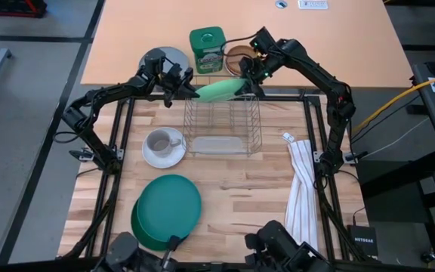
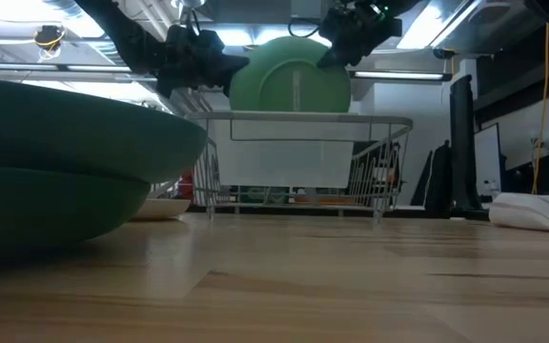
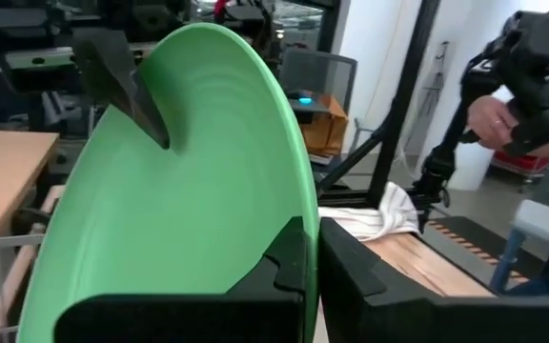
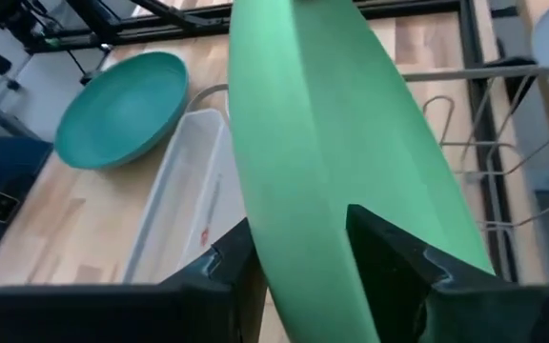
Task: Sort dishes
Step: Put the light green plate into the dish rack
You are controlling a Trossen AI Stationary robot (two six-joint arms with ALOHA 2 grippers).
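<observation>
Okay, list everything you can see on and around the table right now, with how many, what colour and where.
light green plate: 1, on edge above the rack's far end, gripped by the left hand
dish rack: 1, wire, table centre
teal plate: 1, near left, stacked on a dark green plate
mug: 1, grey, on a white saucer left of the rack
towel: 1, white, right side
green tin: 1, far side
grey plate: 1, left of tin
brown plate: 1, right of tin
left hand: on plate's left rim
right hand: on plate's right rim
</observation>
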